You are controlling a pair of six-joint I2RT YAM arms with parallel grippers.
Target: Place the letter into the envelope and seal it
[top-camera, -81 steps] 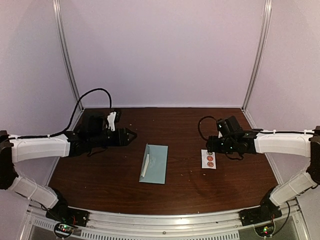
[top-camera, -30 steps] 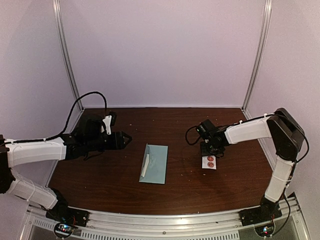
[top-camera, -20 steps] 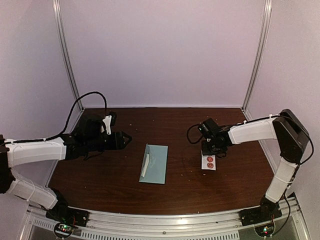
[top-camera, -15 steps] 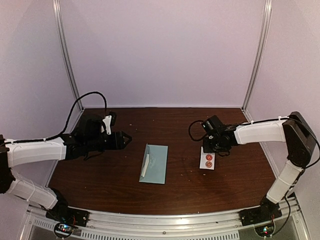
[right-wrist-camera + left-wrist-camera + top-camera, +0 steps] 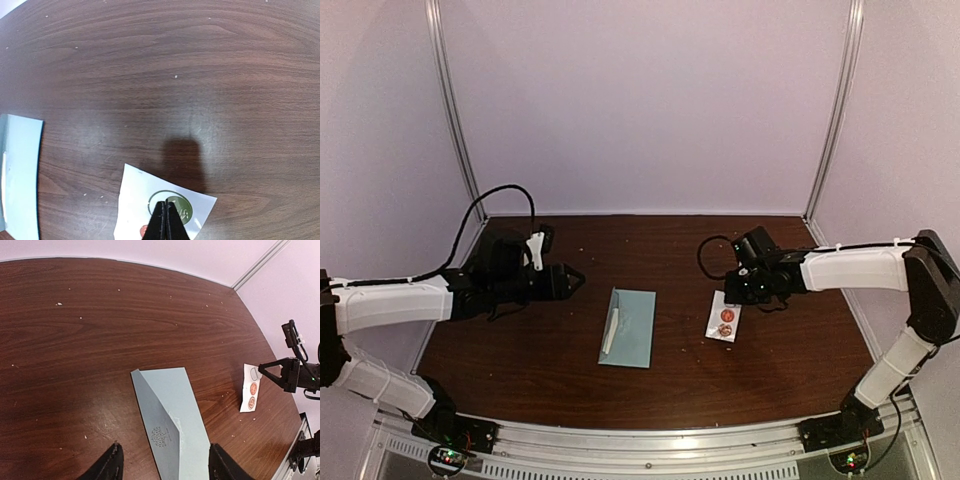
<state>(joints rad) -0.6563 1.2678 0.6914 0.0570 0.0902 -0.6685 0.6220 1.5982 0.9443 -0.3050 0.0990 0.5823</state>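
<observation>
As right fingers (image 5: pixel 166 222) pinch, sticker strip (image 5: pixel 724 319) has tilted leftward.

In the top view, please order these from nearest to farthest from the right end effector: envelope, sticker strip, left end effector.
1. sticker strip, right at its tips
2. envelope, table centre
3. left end effector, far left side

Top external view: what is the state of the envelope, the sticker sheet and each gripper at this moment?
envelope: flat on the table, flap standing up, no sticker on it.
sticker sheet: two red stickers on it.
left gripper: open, empty, above the table.
right gripper: shut, tips on the sticker sheet.
</observation>
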